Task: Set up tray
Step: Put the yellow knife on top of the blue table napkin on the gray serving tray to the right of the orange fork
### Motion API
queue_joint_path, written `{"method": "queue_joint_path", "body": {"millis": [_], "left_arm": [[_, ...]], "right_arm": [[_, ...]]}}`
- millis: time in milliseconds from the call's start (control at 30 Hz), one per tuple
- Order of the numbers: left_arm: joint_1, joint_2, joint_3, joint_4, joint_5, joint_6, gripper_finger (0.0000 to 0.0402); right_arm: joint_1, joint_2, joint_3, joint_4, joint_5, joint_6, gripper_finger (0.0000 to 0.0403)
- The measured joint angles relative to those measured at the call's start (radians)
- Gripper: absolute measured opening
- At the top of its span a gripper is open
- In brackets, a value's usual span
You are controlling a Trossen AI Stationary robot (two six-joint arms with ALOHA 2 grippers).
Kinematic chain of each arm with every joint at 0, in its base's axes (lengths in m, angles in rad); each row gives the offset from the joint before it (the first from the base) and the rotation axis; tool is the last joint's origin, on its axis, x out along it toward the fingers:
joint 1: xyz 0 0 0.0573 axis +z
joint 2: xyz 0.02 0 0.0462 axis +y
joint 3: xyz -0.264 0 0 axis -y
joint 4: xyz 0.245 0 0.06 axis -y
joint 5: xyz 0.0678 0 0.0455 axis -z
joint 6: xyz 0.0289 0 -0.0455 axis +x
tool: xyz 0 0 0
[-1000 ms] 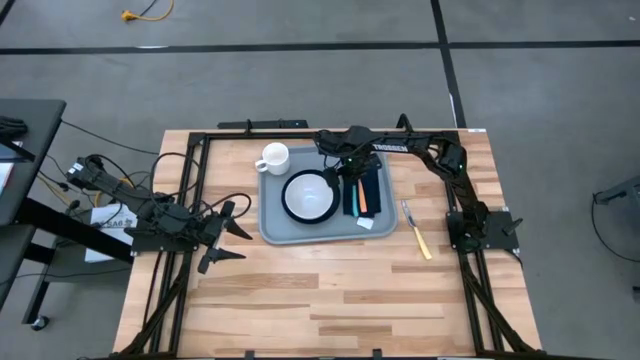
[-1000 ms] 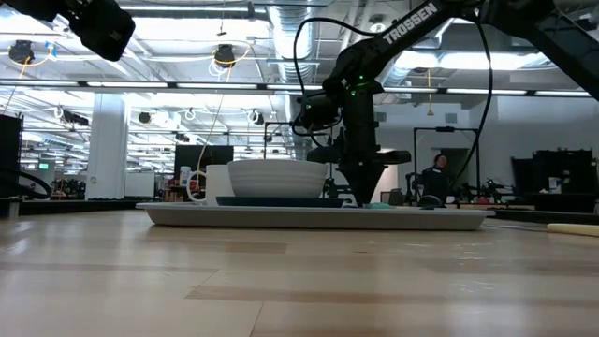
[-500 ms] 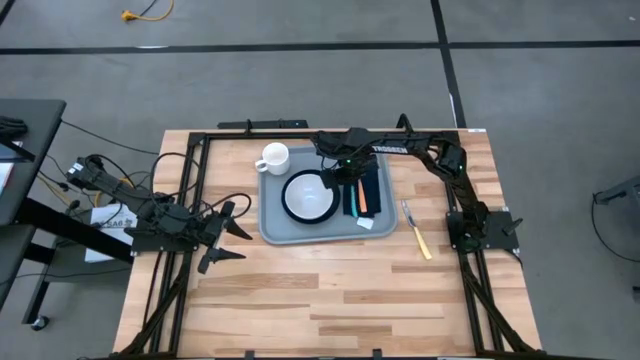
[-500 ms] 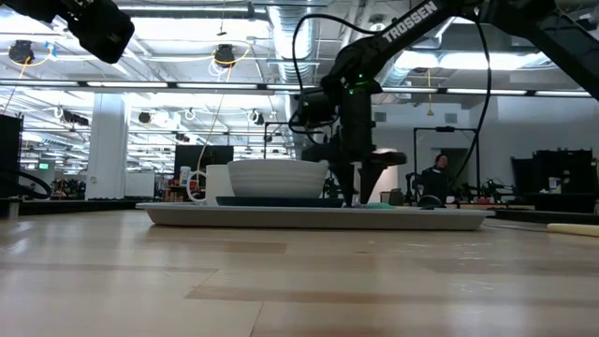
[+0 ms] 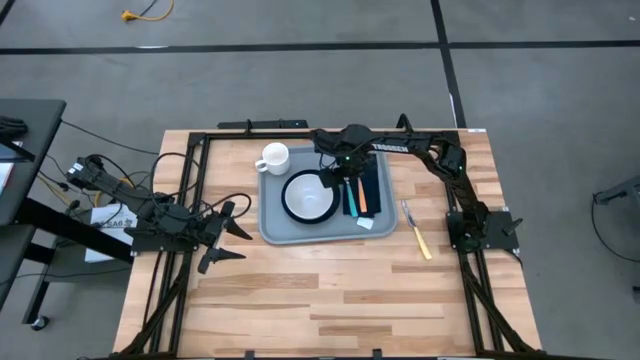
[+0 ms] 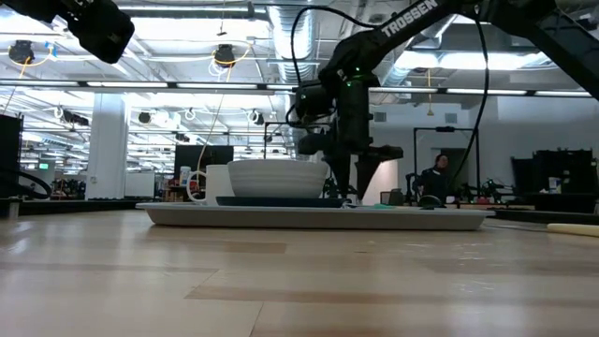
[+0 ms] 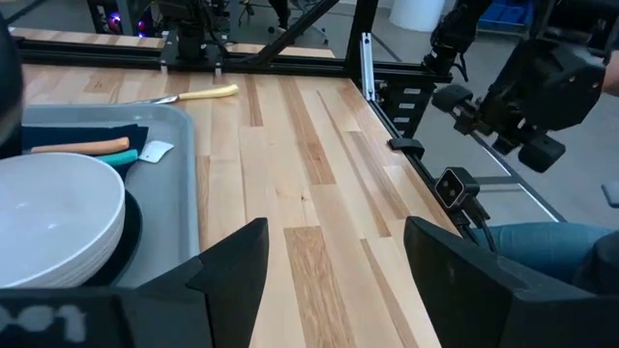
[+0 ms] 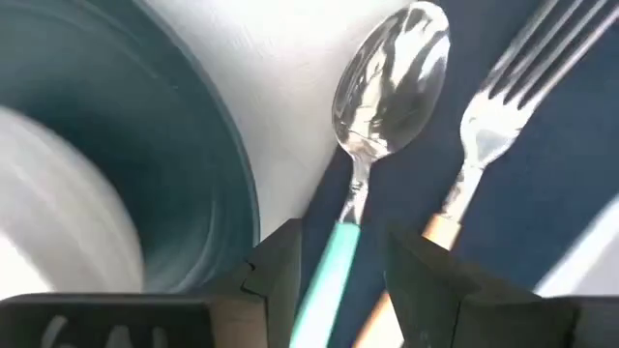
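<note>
The light grey-blue tray [image 5: 275, 225] lies on the table's far middle. It carries a white cup [image 5: 273, 157], a white bowl [image 5: 308, 195] on a dark plate [image 8: 193, 145], and a navy napkin [image 5: 372, 185]. A teal-handled spoon [image 8: 387, 77] and an orange-handled fork [image 8: 484, 135] lie side by side at the napkin. My right gripper [image 8: 338, 280] is open just above the spoon's handle, one finger on each side, beside the bowl [image 6: 276, 176]. My left gripper [image 7: 334, 280] is open and waits above the table's left side [image 5: 225, 240].
A yellow-handled knife [image 5: 415, 230] lies on the bare wood right of the tray. A small white tag [image 5: 365, 225] sits in the tray's near right corner. Bare wood stretches along the near half of the table. Black frame rails run along the left, far and right edges.
My right gripper has opened over the spoon, risen a little off the tray, and drifted slightly toward the bowl. The spoon stays lying beside the fork. The left arm has kept still.
</note>
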State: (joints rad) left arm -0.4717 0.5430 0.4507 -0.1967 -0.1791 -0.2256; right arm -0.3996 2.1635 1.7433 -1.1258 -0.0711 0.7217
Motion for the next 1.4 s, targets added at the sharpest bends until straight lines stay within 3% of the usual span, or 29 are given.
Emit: {"method": "queue_joint_path", "body": {"millis": [133, 333, 567, 767, 1067, 1233, 1400], "left_arm": [[0.0, 0.0, 0.0, 0.0, 0.0, 0.0, 0.0231], [0.0, 0.0, 0.0, 0.0, 0.0, 0.0, 0.0231], [0.0, 0.0, 0.0, 0.001, 0.0, 0.0, 0.0231], [0.0, 0.0, 0.0, 0.004, 0.0, -0.003, 0.0231], [0.0, 0.0, 0.0, 0.019, -0.002, -0.007, 0.0231], [0.0, 0.0, 0.0, 0.034, -0.011, -0.029, 0.0231], [0.0, 0.0, 0.0, 0.034, -0.02, -0.05, 0.0231]], "right_arm": [[0.0, 0.0, 0.078, -0.142, 0.07, -0.023, 0.0124], [0.029, -0.042, 0.143, -0.433, 0.296, -0.018, 0.0119], [0.059, -0.21, 0.084, -0.432, 0.228, -0.065, 0.0118], [0.131, -0.407, -0.123, -0.428, 0.166, -0.068, 0.0118], [0.271, -0.724, -0.661, -0.125, 0.045, -0.06, 0.0118], [0.329, -0.815, -0.882, -0.031, 0.04, -0.023, 0.0118], [0.362, -0.843, -1.013, 0.075, -0.017, 0.012, 0.0118]]}}
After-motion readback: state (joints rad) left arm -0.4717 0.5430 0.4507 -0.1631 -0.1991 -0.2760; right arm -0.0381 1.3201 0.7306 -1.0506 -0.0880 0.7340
